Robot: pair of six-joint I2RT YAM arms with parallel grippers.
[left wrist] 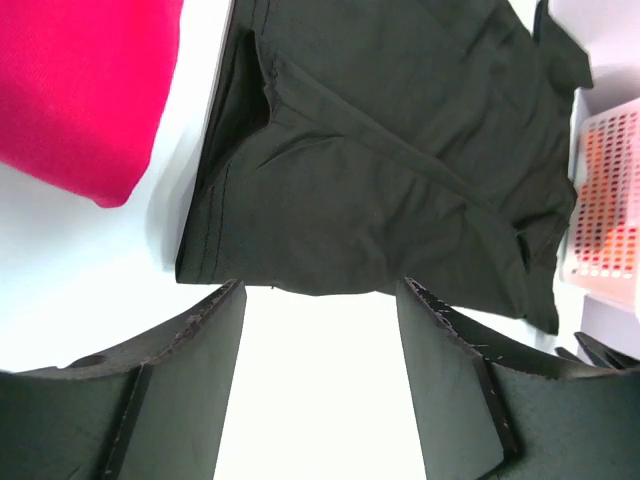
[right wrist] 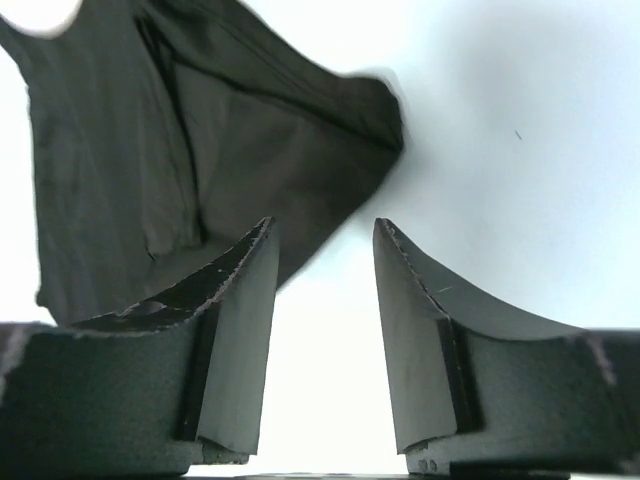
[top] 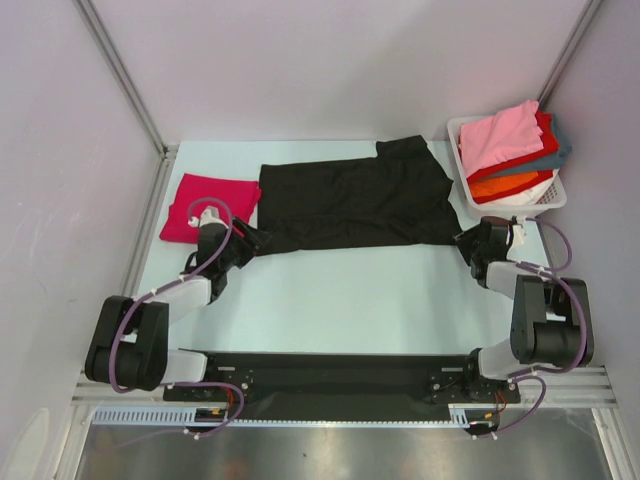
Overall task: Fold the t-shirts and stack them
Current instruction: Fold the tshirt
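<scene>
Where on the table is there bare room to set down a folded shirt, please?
The widest bare patch of table lies between the black t-shirt and the base rail. The far side is crowded: magenta shirt left, black t-shirt middle, basket right.

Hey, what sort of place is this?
Likely a robot lab test cell: bare walls with metal posts, two robot arms bolted at a plain table, a black t-shirt spread out near a white basket.

Lighting: bright, even, from above. Glare: pale blue tabletop [top: 350, 290] blows out to white in both wrist views. Shadows: soft, faint, beside large black cloth t-shirt [top: 350, 205]. Blur: shirt's corner smeared in right wrist view.
</scene>
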